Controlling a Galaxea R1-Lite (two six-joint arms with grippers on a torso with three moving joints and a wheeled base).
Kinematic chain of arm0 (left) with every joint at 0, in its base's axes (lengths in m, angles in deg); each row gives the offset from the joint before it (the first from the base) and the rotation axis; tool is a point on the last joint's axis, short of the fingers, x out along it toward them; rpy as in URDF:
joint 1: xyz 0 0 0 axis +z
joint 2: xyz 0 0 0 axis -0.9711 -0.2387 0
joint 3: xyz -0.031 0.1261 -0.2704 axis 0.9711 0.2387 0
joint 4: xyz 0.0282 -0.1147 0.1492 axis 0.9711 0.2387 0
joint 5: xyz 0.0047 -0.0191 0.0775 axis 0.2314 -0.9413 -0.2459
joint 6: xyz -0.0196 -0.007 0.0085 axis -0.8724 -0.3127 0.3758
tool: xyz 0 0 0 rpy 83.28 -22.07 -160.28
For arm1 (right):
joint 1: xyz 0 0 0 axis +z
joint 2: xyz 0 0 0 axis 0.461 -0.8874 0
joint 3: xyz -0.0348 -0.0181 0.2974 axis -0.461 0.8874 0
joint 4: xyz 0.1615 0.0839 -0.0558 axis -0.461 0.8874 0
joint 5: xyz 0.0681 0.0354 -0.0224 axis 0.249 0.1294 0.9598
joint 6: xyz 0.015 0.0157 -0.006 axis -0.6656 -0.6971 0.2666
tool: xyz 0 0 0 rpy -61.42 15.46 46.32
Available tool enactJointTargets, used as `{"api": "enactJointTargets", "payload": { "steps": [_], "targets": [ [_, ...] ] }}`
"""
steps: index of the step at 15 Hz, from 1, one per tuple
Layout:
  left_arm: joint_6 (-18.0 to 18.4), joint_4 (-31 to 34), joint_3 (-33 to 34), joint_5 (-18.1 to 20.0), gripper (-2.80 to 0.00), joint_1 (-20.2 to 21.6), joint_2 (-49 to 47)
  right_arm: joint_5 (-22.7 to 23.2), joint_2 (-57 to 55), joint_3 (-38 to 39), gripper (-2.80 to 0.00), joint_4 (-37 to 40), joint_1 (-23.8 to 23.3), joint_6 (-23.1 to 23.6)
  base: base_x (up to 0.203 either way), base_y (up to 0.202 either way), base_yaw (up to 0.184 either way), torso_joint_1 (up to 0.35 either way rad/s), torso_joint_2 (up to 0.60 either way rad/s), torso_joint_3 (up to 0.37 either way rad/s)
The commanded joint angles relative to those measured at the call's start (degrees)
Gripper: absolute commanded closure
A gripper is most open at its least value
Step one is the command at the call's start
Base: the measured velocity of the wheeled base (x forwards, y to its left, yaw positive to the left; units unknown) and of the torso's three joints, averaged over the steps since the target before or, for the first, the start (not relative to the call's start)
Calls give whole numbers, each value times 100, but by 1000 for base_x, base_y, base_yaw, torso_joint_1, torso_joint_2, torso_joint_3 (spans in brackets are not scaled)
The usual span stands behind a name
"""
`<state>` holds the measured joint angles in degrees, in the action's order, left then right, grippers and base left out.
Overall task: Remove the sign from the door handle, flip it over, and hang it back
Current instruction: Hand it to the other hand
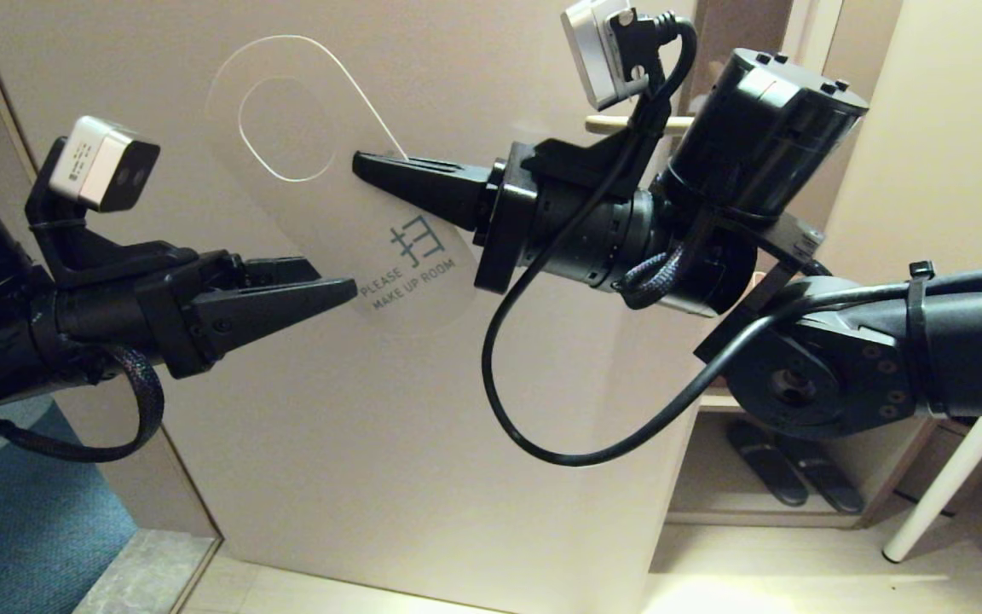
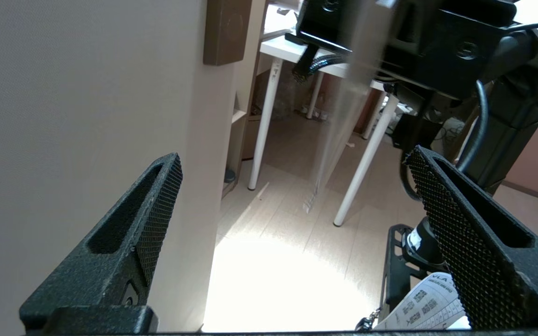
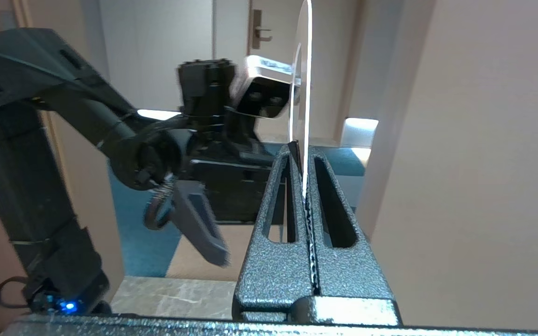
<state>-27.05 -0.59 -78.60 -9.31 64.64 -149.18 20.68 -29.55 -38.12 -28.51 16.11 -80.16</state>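
Right gripper (image 1: 361, 164) clamped shut on the sign (image 1: 320, 128), pinching the card's edge between hole and lettering, fingers pointing toward the robot's left. Sign held off the handle, out in front of the door (image 1: 423, 409), tilted, hole end up and to the left, clear face toward the head camera, reading PLEASE MAKE UP ROOM under a grey character. Oval hole (image 1: 285, 128) free, nothing through it. In the right wrist view, seen edge-on as a thin white line (image 3: 305, 93) rising from between the closed fingers (image 3: 339, 242).

Left gripper (image 1: 346, 290) at the lower left, level, spread wide and holding nothing; tip just beside the sign's rounded lower end near the lettering, touching or not cannot be told. In the left wrist view, both mesh-faced fingers (image 2: 157, 219) well apart, door close by one of them, the sign a blurred pale streak (image 2: 343, 116) between and beyond them.

Handle (image 1: 606, 124) mostly hidden behind the right wrist and its camera, only a short pale stretch showing, bare there. Past the door's edge, a white table leg (image 1: 938, 490) and a pair of dark slippers (image 1: 785, 473) on a low shelf.
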Motion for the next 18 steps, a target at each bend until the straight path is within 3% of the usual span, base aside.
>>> {"api": "enactJointTargets", "payload": {
  "steps": [1, 6, 12, 18],
  "targets": [
    [-9, -34, -63, 30, -280, -58, -58, 27, -19, -12, 0, -30, 58, -9, 0, 0, 0, 0, 0, 0],
    [-19, -175, -176, 10, -280, -287, -247, 12, -182, -420, 0, -29, 71, -9, 0, 0, 0, 0, 0, 0],
    [-410, -622, -257, -159, -280, -260, -358, -52, -257, -495, 0, -47, 73, 17, 0, 0, 0, 0, 0, 0],
    [-464, -684, -248, -365, -280, -234, -347, -180, -283, -513, 0, -47, 64, 0, 0, 0, 0, 0, 0, 0]
  ]
}}
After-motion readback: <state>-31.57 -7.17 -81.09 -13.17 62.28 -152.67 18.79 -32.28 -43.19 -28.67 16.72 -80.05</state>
